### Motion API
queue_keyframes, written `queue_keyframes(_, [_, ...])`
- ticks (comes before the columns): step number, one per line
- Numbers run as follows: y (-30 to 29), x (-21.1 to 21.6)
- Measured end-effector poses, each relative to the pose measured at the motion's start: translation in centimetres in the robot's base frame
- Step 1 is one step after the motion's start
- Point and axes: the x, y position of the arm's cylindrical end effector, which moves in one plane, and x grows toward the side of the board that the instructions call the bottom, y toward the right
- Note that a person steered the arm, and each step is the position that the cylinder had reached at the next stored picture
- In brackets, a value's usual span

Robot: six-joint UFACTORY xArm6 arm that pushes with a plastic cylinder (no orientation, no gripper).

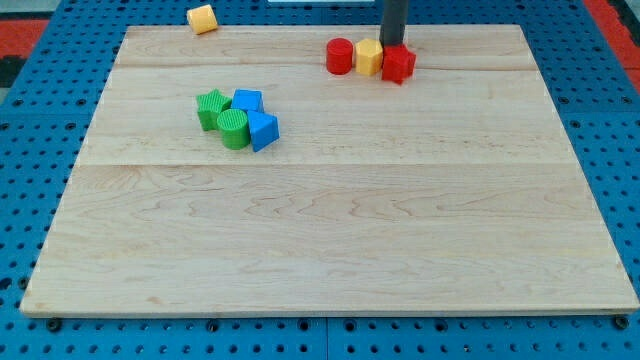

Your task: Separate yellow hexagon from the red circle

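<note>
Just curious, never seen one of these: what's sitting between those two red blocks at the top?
In the camera view, the yellow hexagon sits between the red circle and the other red block, touching only the latter. My tip is just behind.

Near the board's (330,250) top edge three blocks sat close in a row: circle (340,56) leftmost, hexagon (369,57) between, star (398,64) rightmost, the tip (392,45) just behind the star. Left of centre clustered four more blocks (238,118); another block (202,18) lay off the board's top-left corner.

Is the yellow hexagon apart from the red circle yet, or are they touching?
Just apart, as far as the view shows: the yellow hexagon sits close to the red circle, a thin strip of board visible between them. My tip is just behind the red star.
</note>
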Motion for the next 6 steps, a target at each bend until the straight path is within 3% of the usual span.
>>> queue_keyframes(1, [-4.3,2.5])
queue_keyframes(2, [-6.0,2.3])
queue_keyframes(3, [0.9,0.9])
queue_keyframes(4, [-5.5,-1.6])
queue_keyframes(5, [-19.8,1.1])
queue_keyframes(6, [-27.1,1.4])
